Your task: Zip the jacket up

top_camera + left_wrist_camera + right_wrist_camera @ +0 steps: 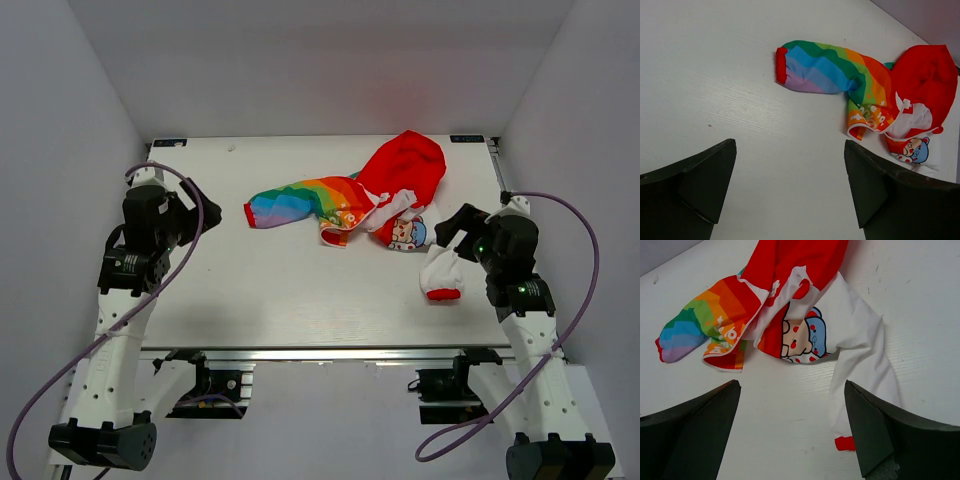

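Note:
The jacket [375, 200] lies crumpled at the back right of the table, red hood [405, 165] toward the rear, rainbow sleeve [295, 203] stretched left, white sleeve with red cuff [442, 275] toward the front right. It also shows in the left wrist view [865, 85] and in the right wrist view [790, 305]. Part of the white zipper edge [752, 320] shows; the slider is not clear. My left gripper [192, 210] is open and empty, left of the rainbow sleeve. My right gripper [458, 228] is open and empty, high above the table by the white sleeve.
The white table [300, 290] is walled by grey panels on the left, right and rear. Its front edge [320, 350] runs above the arm bases. Purple cables loop beside each arm.

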Robot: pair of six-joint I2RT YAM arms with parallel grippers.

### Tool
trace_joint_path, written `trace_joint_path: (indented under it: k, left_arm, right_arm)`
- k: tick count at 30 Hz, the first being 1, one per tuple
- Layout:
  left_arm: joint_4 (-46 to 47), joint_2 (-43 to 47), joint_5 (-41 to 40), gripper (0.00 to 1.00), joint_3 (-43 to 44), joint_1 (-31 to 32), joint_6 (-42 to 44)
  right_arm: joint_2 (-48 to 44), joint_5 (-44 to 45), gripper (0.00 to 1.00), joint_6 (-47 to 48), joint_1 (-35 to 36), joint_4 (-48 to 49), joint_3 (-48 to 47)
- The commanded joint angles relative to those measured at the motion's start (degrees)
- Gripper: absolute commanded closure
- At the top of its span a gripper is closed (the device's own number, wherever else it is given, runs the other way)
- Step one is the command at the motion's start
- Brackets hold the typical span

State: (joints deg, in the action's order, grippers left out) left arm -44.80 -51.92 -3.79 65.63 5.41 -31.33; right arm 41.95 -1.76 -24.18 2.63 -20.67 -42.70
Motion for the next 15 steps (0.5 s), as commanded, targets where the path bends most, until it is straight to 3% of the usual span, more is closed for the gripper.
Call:
trace_joint_path:
  k: [1, 5, 9, 15]
  left_arm:
    - [1.1, 0.5, 0.5, 0.02, 0.0, -0.1, 0.7]
    - [2.0, -1.3, 2.1, 0.02, -0.6, -0.2, 0.7]
    - [3.5, -6.4, 10.3, 0.02, -1.7, -0.2, 2.1]
    - [10.2, -14.4, 17.2, 0.02, -6.2, 2.1, 2.1]
  right_arm:
    - [-0.7, -0.7, 0.11, 1.2, -0.2, 1.9, -2.5]
    - [-1.2, -1.2, 0.11, 1.4, -0.2, 2.4, -1.6]
    - [-0.6, -4.2, 0.11, 2.4, -0.2, 3.1, -0.8]
    - [8.2, -4.8, 0.11, 2.4, -0.2, 1.4, -3.3]
